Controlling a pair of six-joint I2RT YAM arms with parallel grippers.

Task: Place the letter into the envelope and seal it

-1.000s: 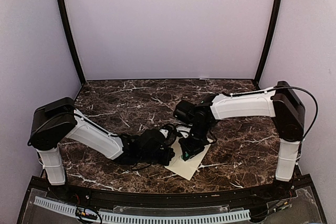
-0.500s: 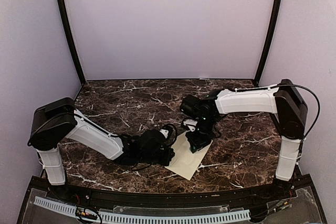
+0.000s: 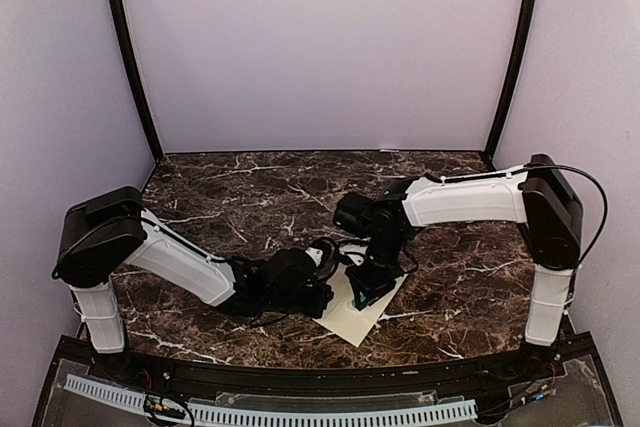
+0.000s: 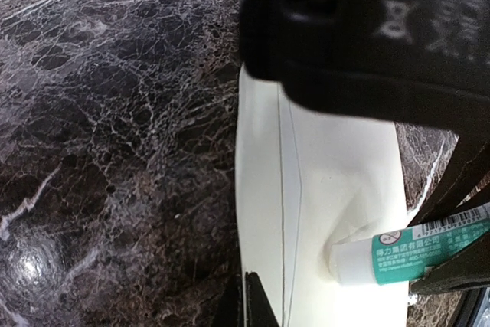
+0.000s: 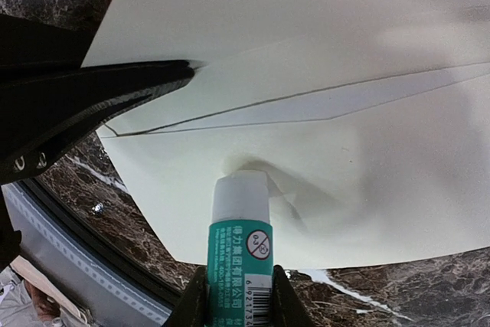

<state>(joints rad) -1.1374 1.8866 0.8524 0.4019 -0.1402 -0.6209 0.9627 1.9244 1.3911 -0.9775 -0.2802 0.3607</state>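
two grippers met over the envelope, which lay flat close to the near edge of the marble worktop, about midway along it. our left gripper, fingers pressed together, pinned the envelope at its left edge. our right gripper pinched a green glue stick, its white tip pushed into the paper beside a seam line and denting it. the letter showed nowhere; we judged it already inside. to glue well, we reckoned on lighter pressure, a stroke along the flap edge, and a firm left pin so nothing slid or creased.
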